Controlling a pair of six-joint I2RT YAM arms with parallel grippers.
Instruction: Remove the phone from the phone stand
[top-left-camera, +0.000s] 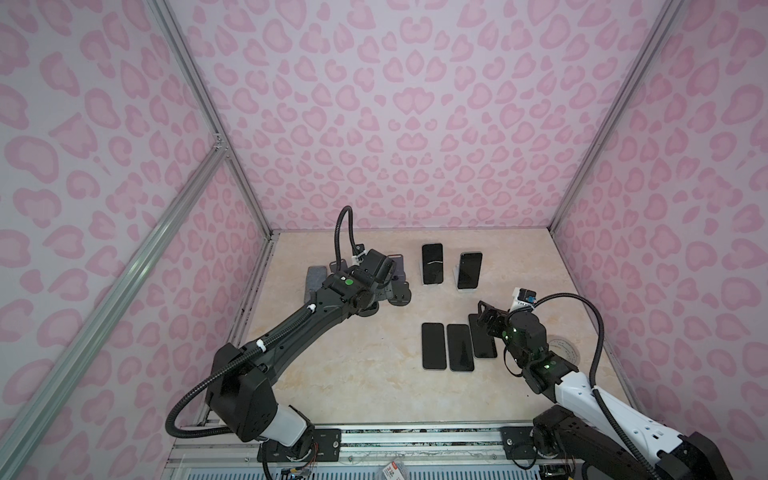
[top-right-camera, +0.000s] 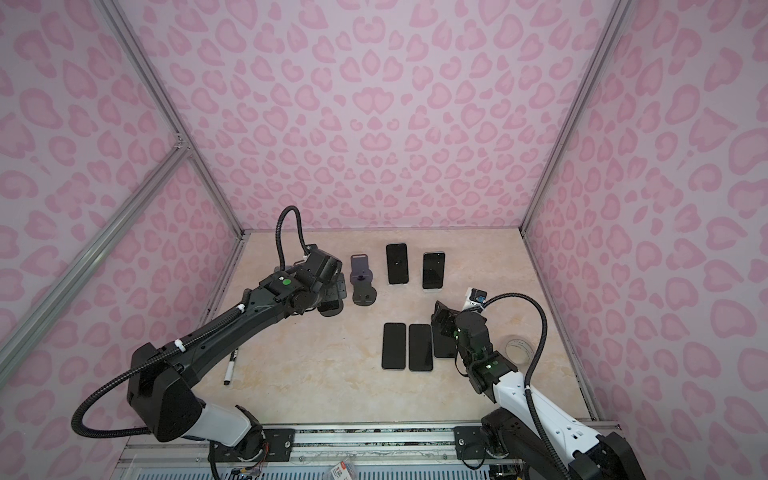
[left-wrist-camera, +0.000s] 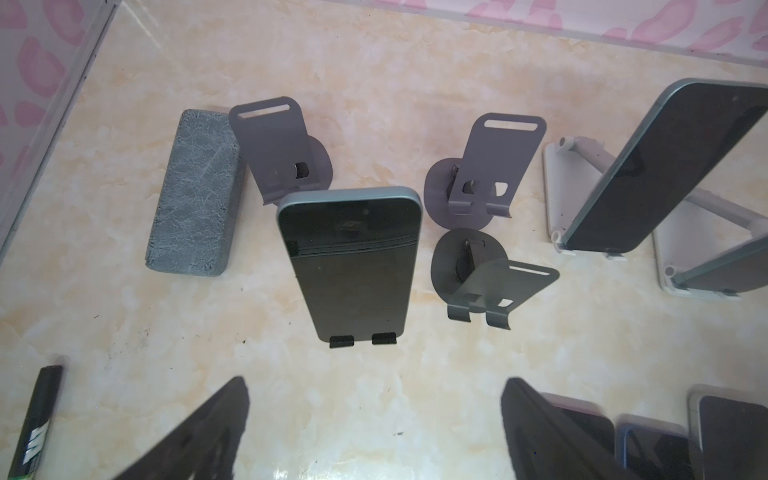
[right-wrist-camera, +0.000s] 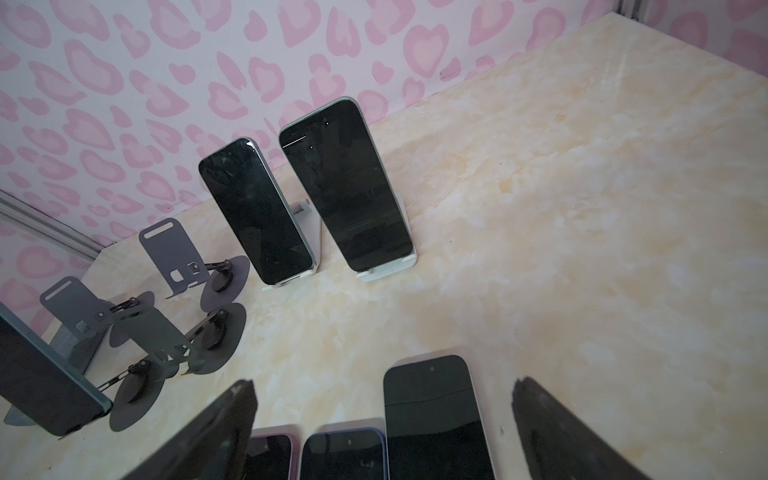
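In the left wrist view a dark phone (left-wrist-camera: 353, 266) leans upright on a dark phone stand, whose two front lips (left-wrist-camera: 361, 340) hold its lower edge. My left gripper (left-wrist-camera: 374, 419) is open just in front of it, with bare table between the fingers (left-wrist-camera: 216, 428). In both top views the left arm's wrist (top-left-camera: 372, 270) hides this phone. Two more phones (top-left-camera: 432, 269) (top-left-camera: 469, 270) lean on white stands at the back. My right gripper (right-wrist-camera: 382, 424) is open and empty over three phones lying flat (top-left-camera: 460, 347).
Three empty dark stands (left-wrist-camera: 274, 145) (left-wrist-camera: 494, 166) (left-wrist-camera: 490, 282) crowd around the held-up phone. A grey felt block (left-wrist-camera: 195, 191) lies by the left wall, a marker (top-right-camera: 230, 368) beside the left arm, and a tape roll (top-right-camera: 519, 351) near the right arm.
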